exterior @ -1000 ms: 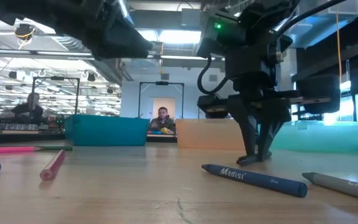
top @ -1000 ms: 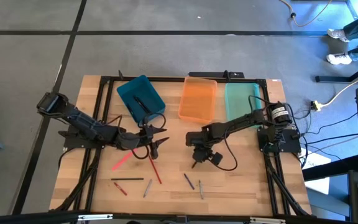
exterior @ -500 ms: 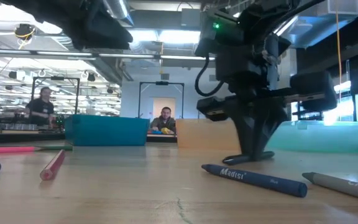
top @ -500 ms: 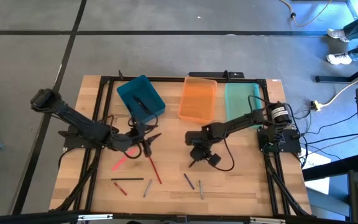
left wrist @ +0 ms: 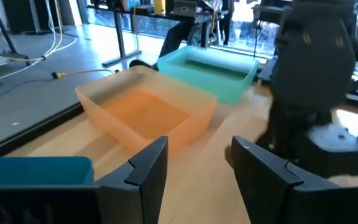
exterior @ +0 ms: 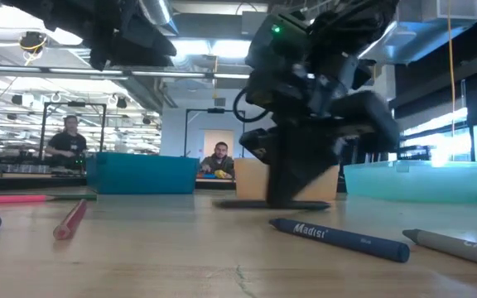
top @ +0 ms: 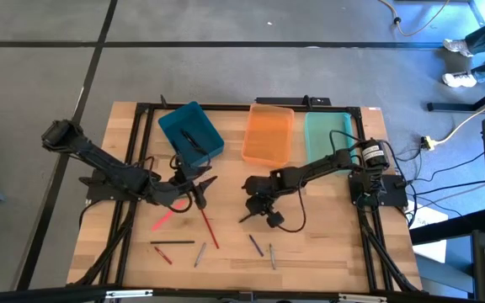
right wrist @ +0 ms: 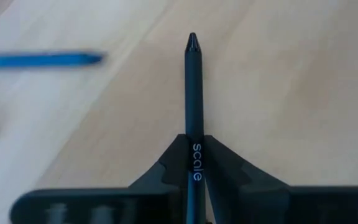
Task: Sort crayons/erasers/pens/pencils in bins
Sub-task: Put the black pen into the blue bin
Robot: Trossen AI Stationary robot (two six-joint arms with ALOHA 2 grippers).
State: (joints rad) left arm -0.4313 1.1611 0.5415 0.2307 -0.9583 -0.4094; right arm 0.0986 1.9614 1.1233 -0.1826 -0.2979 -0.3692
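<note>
Right pincer (right wrist: 193, 163) shifted, gripping half-hidden pen (right wrist: 192, 99)

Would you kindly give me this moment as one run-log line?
right end effector: shut on black pen, over table centre | left end effector: open, empty, near teal bin | loose sticks remain on table

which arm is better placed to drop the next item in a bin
The right. The right gripper is already shut on a black pen, just in front of the orange bin. The left gripper is open and empty near the teal bin.
</note>
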